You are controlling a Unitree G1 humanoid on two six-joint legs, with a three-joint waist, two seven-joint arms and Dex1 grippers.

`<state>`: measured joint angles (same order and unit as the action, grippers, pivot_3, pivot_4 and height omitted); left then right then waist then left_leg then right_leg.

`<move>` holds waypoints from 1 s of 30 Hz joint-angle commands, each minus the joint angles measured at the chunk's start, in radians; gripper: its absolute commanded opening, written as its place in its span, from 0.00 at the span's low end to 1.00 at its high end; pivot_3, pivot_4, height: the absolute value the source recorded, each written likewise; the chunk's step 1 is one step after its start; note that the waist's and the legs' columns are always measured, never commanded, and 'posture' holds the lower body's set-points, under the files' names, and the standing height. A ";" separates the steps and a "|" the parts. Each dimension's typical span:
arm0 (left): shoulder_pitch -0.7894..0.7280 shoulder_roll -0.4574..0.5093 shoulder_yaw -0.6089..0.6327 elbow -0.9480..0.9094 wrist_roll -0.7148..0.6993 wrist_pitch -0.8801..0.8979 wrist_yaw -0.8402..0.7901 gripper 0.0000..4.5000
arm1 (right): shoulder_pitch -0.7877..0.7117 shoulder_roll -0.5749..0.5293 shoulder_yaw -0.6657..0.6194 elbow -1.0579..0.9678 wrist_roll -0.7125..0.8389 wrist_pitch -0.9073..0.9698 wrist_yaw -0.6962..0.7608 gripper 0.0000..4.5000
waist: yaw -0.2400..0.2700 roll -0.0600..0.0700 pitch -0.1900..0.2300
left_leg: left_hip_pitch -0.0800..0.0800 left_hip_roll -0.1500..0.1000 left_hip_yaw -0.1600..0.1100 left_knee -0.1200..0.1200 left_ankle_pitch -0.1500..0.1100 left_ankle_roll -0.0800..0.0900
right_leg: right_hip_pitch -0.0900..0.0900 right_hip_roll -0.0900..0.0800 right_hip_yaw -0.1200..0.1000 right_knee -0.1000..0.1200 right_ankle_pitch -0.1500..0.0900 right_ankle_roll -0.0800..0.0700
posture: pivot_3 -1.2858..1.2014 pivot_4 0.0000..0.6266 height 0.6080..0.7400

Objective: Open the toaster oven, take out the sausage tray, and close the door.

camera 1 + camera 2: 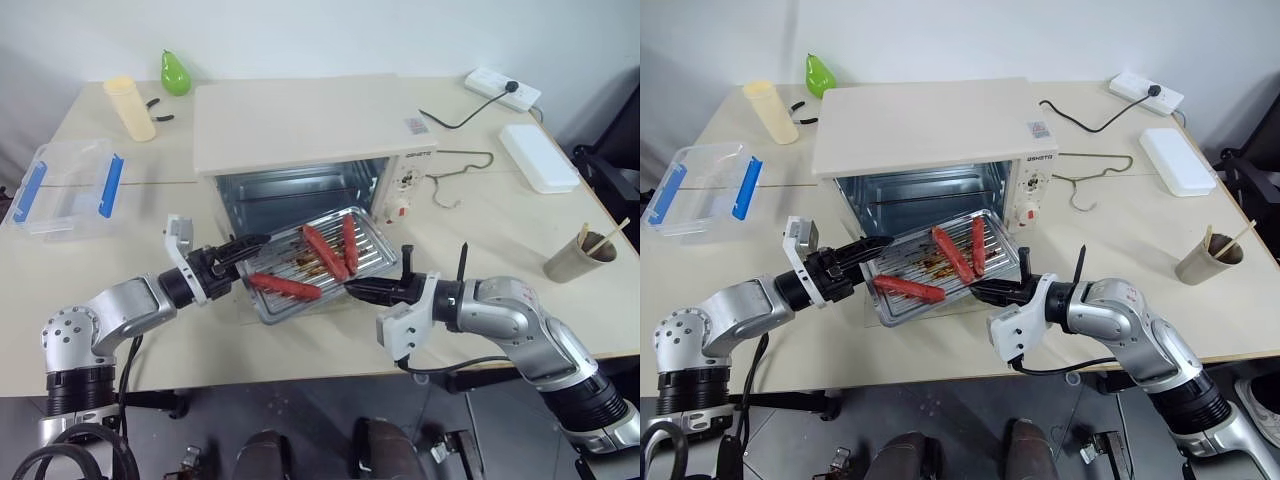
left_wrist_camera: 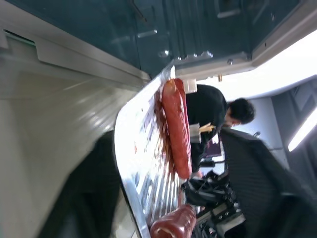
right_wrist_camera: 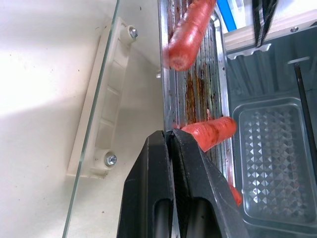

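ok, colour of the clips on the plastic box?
Blue clips, clearest in the left eye view.

- the toaster oven (image 1: 310,125) is a cream-white box standing on the table, its front open and the shiny metal cavity showing; the side panel has knobs and a red dot
- the door (image 3: 94,99) is folded down flat in front of the cavity, a glass pane with a cream bar handle screwed on
- the sausage tray (image 1: 318,264) is a shallow silver tray with a ridged bottom and brown grease marks, tilted, out in front of the cavity above the lowered door
- three red sausages lie on it, two side by side, one apart near the front edge
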<state>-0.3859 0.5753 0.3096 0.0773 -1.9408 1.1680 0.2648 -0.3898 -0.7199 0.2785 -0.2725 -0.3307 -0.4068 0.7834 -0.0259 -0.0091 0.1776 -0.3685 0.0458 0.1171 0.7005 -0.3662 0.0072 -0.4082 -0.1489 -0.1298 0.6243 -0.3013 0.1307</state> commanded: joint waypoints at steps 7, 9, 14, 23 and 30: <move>0.032 0.002 0.000 -0.028 -0.031 0.043 -0.022 0.00 | -0.029 -0.002 -0.033 -0.012 0.033 -0.014 -0.006 0.00 | 0.002 0.000 0.000 | 0.000 0.000 0.000 0.000 0.000 0.000 | 0.000 0.000 0.000 0.000 0.000 0.000 | 0.52 0.24 1.00; 0.042 -0.027 0.017 -0.035 -0.031 0.031 -0.001 0.00 | -0.032 -0.002 -0.033 -0.011 0.044 -0.014 0.000 0.00 | 0.001 0.000 0.000 | 0.000 0.000 0.000 0.000 0.000 0.000 | 0.000 0.000 0.000 0.000 0.000 0.000 | 0.52 0.24 1.00; 0.086 -0.126 0.077 -0.073 -0.031 -0.001 0.086 0.00 | -0.018 0.012 -0.052 -0.044 0.176 0.099 0.063 0.11 | 0.002 0.000 0.000 | 0.000 0.000 0.000 0.000 0.000 0.000 | 0.001 0.000 0.000 0.000 0.000 0.000 | 0.52 0.24 1.00; 0.185 -0.267 0.190 -0.180 -0.031 0.012 0.086 0.00 | -0.011 0.012 -0.092 -0.046 0.299 0.158 0.079 0.75 | 0.003 0.000 0.000 | 0.000 0.000 0.000 0.000 0.000 0.000 | 0.001 0.000 0.000 -0.001 0.000 0.000 | 0.52 0.24 1.00; 0.387 -0.142 0.286 -0.219 -0.031 0.081 -0.178 0.00 | 0.038 -0.039 -0.184 0.027 0.478 0.193 0.172 0.99 | 0.003 0.000 0.000 | 0.000 0.000 0.001 0.000 0.000 0.000 | 0.001 0.000 0.001 -0.002 0.000 0.000 | 0.52 0.24 1.00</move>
<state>-0.0455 0.3860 0.5350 -0.1079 -1.9562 1.2126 0.2143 -0.3694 -0.7246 0.1488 -0.2511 0.0583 -0.2281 0.9062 -0.0230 -0.0093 0.1775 -0.3686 0.0458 0.1185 0.7005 -0.3661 0.0073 -0.4076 -0.1481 -0.1292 0.6220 -0.3016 0.1302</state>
